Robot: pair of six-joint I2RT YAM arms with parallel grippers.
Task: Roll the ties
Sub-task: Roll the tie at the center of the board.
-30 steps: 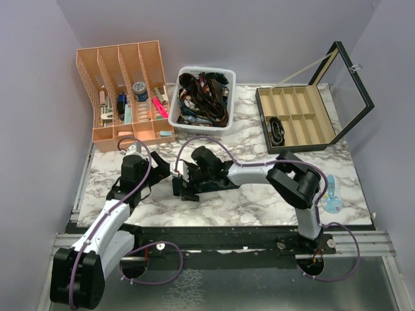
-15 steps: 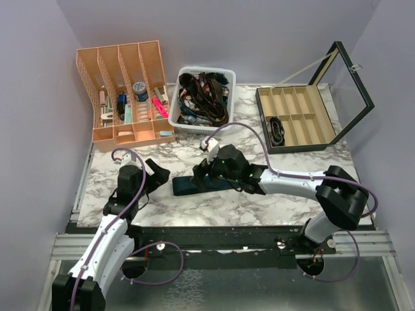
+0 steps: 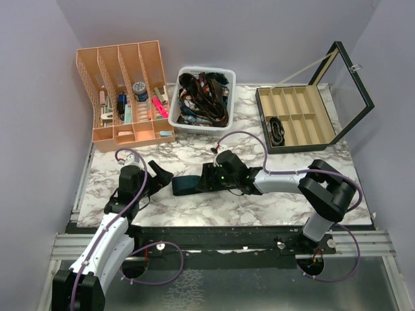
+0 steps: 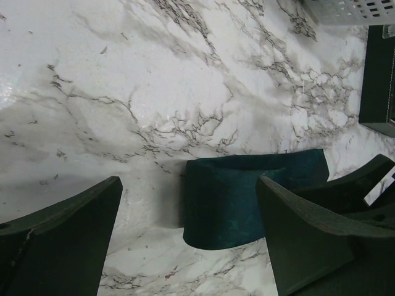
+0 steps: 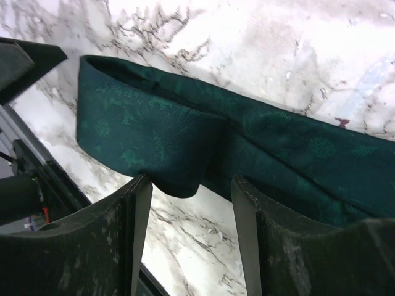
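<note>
Right pincer [image 5: 191,183] straddles the folded end of the teal tie [image 5: 278,148], jaws apart, no pinch yet; left pincer [image 4: 189,185] gapes nearby. Tie lies flat on the tabletop [image 3: 259,204], one fold in, so I'd say the rolling's mostly ahead.

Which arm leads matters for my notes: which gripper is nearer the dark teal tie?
Right. The right gripper sits over the tie, fingers straddling its folded edge; the left gripper stands apart, off its folded end.

Tie [image 3: 185,186] right part hidden beneath right tool [image 3: 206,181]; grip perhaps partial, unclear.
</note>
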